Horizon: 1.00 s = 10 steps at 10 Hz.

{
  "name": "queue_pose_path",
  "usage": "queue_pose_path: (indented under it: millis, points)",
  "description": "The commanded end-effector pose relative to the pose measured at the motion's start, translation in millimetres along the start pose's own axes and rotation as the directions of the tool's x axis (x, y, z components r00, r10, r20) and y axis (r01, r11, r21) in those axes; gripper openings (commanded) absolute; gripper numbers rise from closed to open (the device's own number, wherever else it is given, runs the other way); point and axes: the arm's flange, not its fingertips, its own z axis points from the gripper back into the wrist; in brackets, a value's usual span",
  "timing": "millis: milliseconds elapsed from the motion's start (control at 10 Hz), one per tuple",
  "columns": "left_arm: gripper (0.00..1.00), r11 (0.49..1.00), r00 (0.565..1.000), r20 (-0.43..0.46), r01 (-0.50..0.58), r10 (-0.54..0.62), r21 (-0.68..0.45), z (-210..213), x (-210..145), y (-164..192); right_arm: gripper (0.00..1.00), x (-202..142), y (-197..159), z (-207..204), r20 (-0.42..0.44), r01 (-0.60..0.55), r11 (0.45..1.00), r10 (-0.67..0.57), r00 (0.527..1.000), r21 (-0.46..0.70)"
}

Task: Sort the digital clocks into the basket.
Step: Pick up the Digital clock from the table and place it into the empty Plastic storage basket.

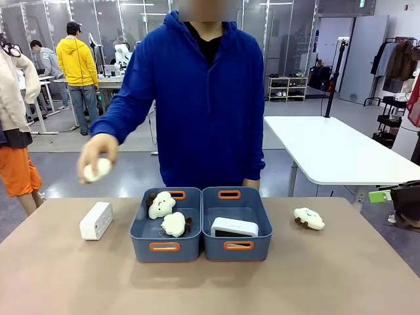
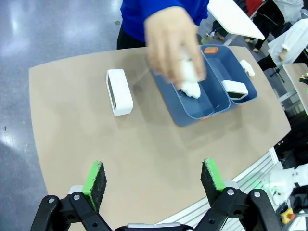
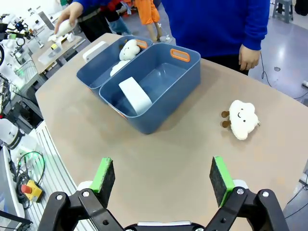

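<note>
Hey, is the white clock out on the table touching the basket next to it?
Apart. The front view shows bare tabletop between the clock and the nearer basket.

The left gripper (image 2: 154,177) and the right gripper (image 3: 162,174) both hang above the table (image 1: 65,275), jaws wide apart, nothing between them. The person holds one hand (image 1: 97,157) raised near the table's far edge, fingers curled round a white plush toy (image 1: 96,171); the other hand (image 3: 249,57) hangs low behind that edge.

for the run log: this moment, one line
left gripper open; right gripper open; digital clock in right basket; second clock on table; hand holds plush
</note>
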Motion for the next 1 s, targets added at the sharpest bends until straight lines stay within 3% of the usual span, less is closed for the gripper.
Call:
queue_pose_path:
  millis: [0,400,500,600,700,800,900]
  points:
    - [1.00,1.000,1.000,-0.014,0.017,-0.016,0.008,1,-1,0,1.00,0,-1,0,-0.001,-0.001,1.000,0.001,1.000,-0.003]
    - [1.00,1.000,1.000,0.000,0.000,0.000,0.000,0,0,0,1.00,0,-1,0,-0.001,-0.001,1.000,0.001,1.000,-0.003]
    - [1.00,0.987,0.987,-0.141,-0.058,0.079,0.149,-25,28,-9,1.00,0,-1,0,-0.001,-0.001,1.000,0.001,1.000,-0.003]
    - [1.00,0.964,0.961,-0.256,-0.032,0.103,0.266,-62,51,-15,1.00,0,-1,0,-0.001,-0.001,1.000,0.001,1.000,-0.003]
    - [1.00,0.961,0.933,-0.340,-0.021,0.118,0.277,-100,70,-19,1.00,0,-1,0,-0.001,-0.001,1.000,0.001,1.000,-0.003]
    - [1.00,0.926,0.908,-0.402,0.048,0.115,0.375,-137,79,-19,1.00,0,-1,0,-0.001,-0.001,1.000,0.001,1.000,-0.003]
    - [1.00,0.937,0.906,-0.410,0.044,0.109,0.346,-177,83,-17,1.00,0,-1,0,-0.001,-0.001,1.000,0.001,1.000,-0.003]
